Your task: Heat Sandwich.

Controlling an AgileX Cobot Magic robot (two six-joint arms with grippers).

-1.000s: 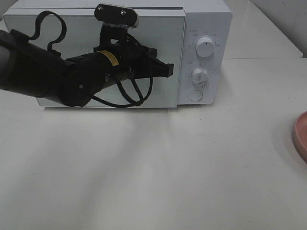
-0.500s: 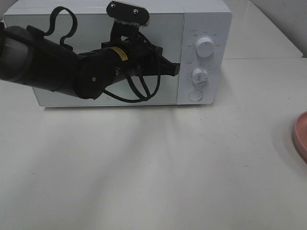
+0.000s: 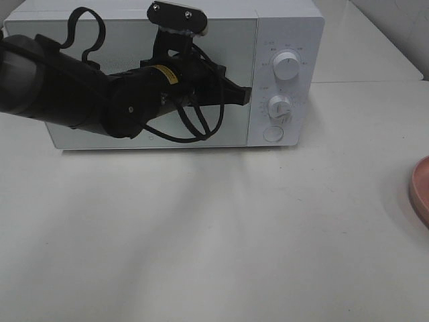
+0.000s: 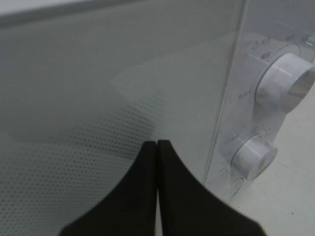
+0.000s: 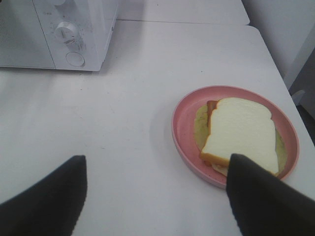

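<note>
A: So, starting from the left of the overhead view, what do you see?

B: First the left arm (image 3: pixel 67 90), black and bulky, reaching across the front of the white microwave (image 3: pixel 295 27). Its left gripper (image 3: pixel 247 96) is at the right edge of the microwave door (image 3: pixel 228 47), close to the seam with the control panel.

A: Are its fingers apart?

B: No. In the left wrist view the two black fingers (image 4: pixel 174 196) are pressed flat against each other, with nothing between them. Their tips point at the dotted glass of the door, just beside the panel; whether they touch the glass I cannot tell.

A: And further right?

B: There's the panel itself, with an upper knob (image 3: pixel 287 67), a lower knob (image 3: pixel 279 107) and a round button (image 3: pixel 273 134) below them. The door looks closed. Then comes bare white table (image 3: pixel 214 235), and at the far right edge a sliver of the pink plate (image 3: pixel 421 191).

A: Where is the sandwich?

B: It lies on that plate, well apart from the microwave. The right wrist view shows the sandwich (image 5: pixel 241 132) flat, white bread on top, pale filling spreading under it.

A: And the right gripper (image 5: pixel 156 189)?

B: It's spread wide and empty. One finger overlaps the plate's near rim in that view, the other is over bare table.
</note>
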